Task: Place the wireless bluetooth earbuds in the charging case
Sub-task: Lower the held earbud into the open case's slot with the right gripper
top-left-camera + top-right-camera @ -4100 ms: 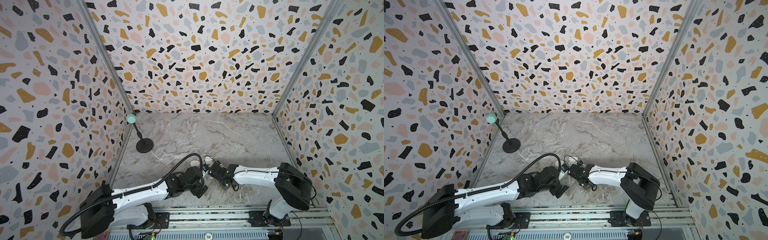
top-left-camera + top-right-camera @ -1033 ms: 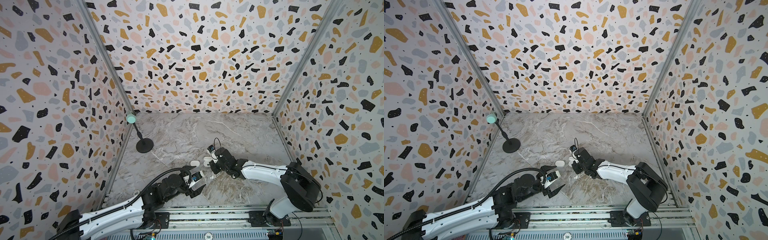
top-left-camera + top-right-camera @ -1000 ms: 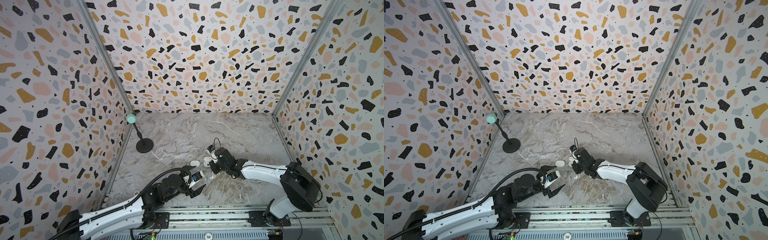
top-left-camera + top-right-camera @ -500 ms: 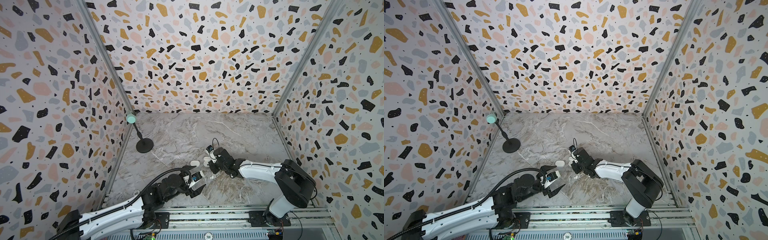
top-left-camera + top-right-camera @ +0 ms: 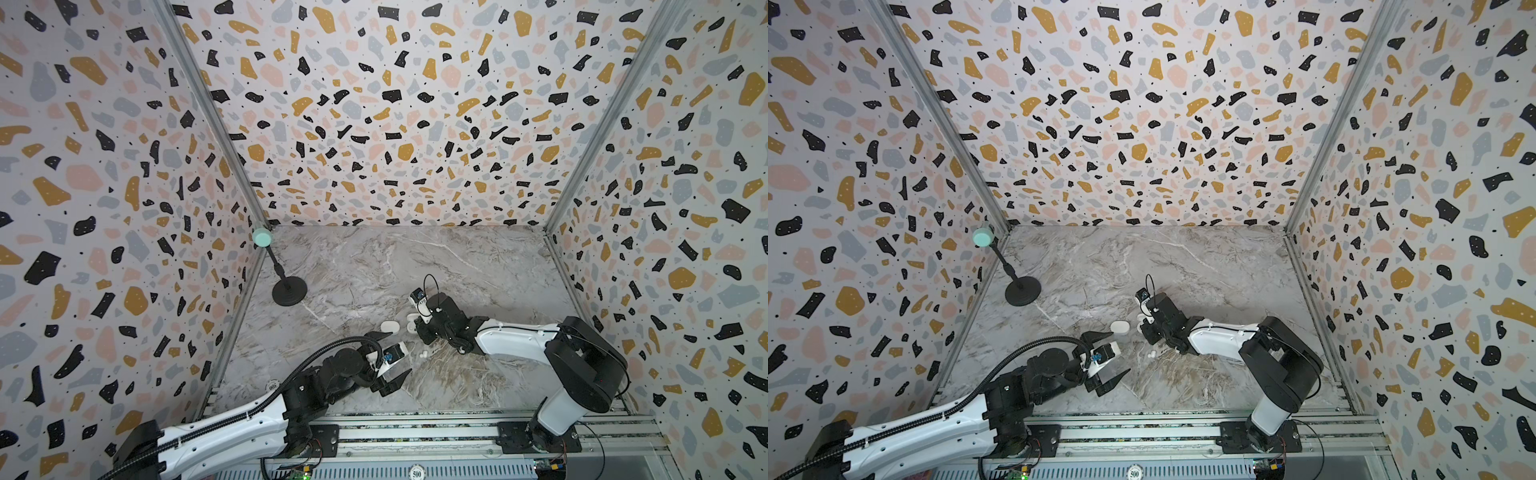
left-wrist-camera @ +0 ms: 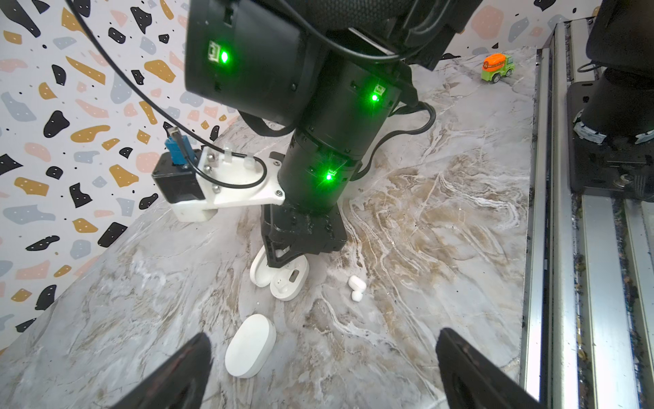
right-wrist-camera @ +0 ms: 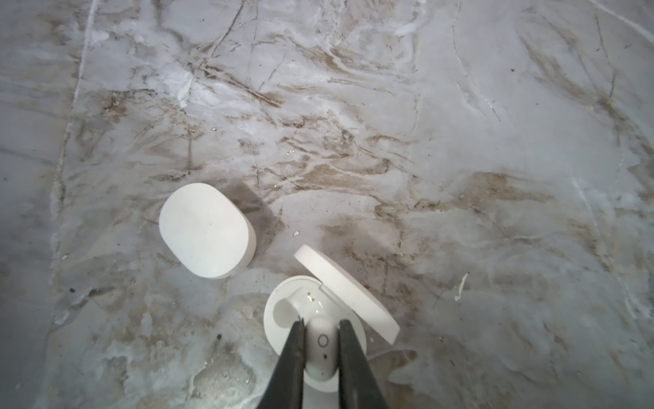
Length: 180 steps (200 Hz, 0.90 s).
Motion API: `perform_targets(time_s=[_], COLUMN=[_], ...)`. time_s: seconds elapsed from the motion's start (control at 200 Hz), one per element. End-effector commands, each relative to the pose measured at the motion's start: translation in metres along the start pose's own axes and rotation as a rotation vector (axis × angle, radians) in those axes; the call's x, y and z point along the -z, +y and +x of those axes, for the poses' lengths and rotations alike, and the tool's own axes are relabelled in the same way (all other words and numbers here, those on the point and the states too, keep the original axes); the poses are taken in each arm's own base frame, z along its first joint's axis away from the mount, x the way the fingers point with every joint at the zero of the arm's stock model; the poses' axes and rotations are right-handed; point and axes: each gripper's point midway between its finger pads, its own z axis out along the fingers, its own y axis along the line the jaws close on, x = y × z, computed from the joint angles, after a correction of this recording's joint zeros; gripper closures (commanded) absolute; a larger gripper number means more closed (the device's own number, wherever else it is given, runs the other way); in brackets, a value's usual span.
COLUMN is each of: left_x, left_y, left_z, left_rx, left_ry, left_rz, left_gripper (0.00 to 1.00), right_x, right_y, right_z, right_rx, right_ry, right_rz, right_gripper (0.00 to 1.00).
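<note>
Over the open case, right of centre on the table: pinching one bud in the right gripper, jaws clamped on its two long flanks, ringed face turned up to the wrist camera. Poising it at an empty socket, lid tilted back alongside; not telling from here whether already touching. Leaving one loose bud lying on the table just beside that case, and a shut case near, apart. Hanging the left gripper spread wide and empty, well above the table short of the shut case. Judging the bud featherlight, stiff, glossy and rounded, so likely squirting out under a hard squeeze; pinching gently across the flatter flanks at mid-length, seeming safest, and seating with a light push only.
</note>
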Motion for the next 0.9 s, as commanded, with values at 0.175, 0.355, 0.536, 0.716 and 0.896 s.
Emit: perform_targets(time_s=[0.175,0.355,0.536,0.716,0.896], left_x=[0.0018,0.0023,0.0026,0.0028,0.0032], left_y=[-0.0017,-0.0016,-0.0017,-0.002,-0.0019], left_z=[-0.0087,-0.0098,-0.0093,-0.0098,-0.0094], left_rx=[-0.013,-0.015,-0.015,-0.016,-0.019], left_ry=[-0.052,-0.057,-0.056,-0.058,-0.059], left_rz=[0.006,0.006,0.007,0.008,0.007], left_gripper=[0.0,0.0,0.0,0.0,0.0], right_x=[0.0063,0.0087,0.0099,0.0085,0.008], right_y=[-0.002,-0.0026,-0.0031,-0.003,-0.003], right_z=[-0.0036,-0.0043,-0.0028,-0.0022,-0.0026], right_rx=[0.018,0.024,0.023,0.024,0.029], right_ry=[-0.039,-0.056,-0.059,-0.057,-0.057], right_rz=[-0.004,-0.007,-0.016,-0.019,-0.021], right_gripper=[0.84,0.84,0.84,0.84,0.84])
